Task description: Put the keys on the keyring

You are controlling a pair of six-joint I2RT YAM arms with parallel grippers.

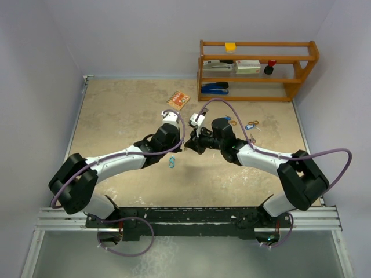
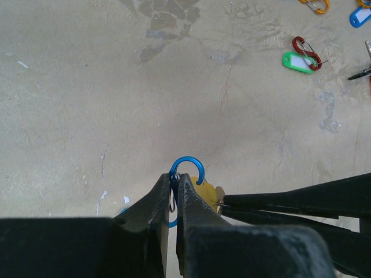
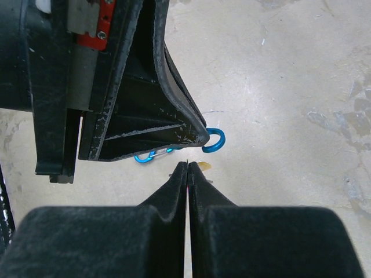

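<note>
My left gripper [image 2: 175, 176] is shut on the keyring, a blue clip [image 2: 188, 165] whose open hook curls out past the fingertips. My right gripper [image 3: 188, 164] is shut on a thin metal edge of a key. That key's yellow tag [image 2: 206, 190] hangs just beyond the tips, beside the hook [image 3: 213, 142]. In the top view both grippers [image 1: 181, 146] [image 1: 195, 145] meet tip to tip above the table's middle. Farther right lie a green-tagged key [image 2: 294, 61] with a red clip [image 2: 307, 52] and a blue-tagged key [image 2: 359, 17].
A wooden shelf [image 1: 258, 69] with a stapler and boxes stands at the back right. An orange card [image 1: 178, 99] lies behind the grippers. A small blue-green item [image 1: 172, 161] lies just in front of the left gripper. An orange clip [image 2: 316, 4] lies near the blue tag.
</note>
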